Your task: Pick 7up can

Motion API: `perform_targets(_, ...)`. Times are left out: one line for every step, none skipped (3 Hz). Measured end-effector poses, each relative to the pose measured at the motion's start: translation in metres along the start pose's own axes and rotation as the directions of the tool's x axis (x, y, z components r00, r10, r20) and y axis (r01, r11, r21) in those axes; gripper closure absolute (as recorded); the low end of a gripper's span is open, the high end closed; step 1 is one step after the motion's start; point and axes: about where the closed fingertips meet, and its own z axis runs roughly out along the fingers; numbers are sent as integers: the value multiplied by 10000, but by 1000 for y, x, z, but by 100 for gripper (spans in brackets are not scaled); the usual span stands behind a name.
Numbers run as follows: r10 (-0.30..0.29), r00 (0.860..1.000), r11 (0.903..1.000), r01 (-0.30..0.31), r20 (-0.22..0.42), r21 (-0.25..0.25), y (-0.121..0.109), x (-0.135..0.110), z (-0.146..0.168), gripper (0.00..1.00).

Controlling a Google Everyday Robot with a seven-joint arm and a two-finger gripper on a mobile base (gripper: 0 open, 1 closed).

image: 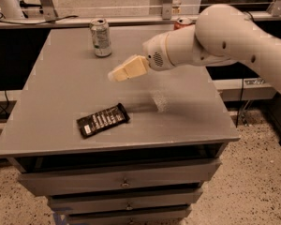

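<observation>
Pincer [118,73] first: it hangs above the middle of the worktop [56,93], aimed left and downward, and it carries nothing. You cannot tell from this angle whether it is released or clenched.

Now read across from the left. The 7up can [100,36] stands upright near the far left corner of the worktop, well apart from the pincer. Nothing stands between the two, so you likely have a free line to it. The dark snack packet [102,120] lies flat toward the front, below that line, and should not interfere.

To the right, the red can [183,21] stands at the back edge, half hidden behind the arm [215,41]; it is not your target. By the aim, you are in the approach, with the grasp not yet begun.
</observation>
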Motion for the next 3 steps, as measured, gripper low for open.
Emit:
perform_targets(98,9951,9999,-100,988,21,-28,5,34,0)
perform_targets(-6,9813,10000,-13,1922,98,-60,1,67,0)
perform_targets(-224,9629,9997,221,2691,44,-81,-22,100,0)
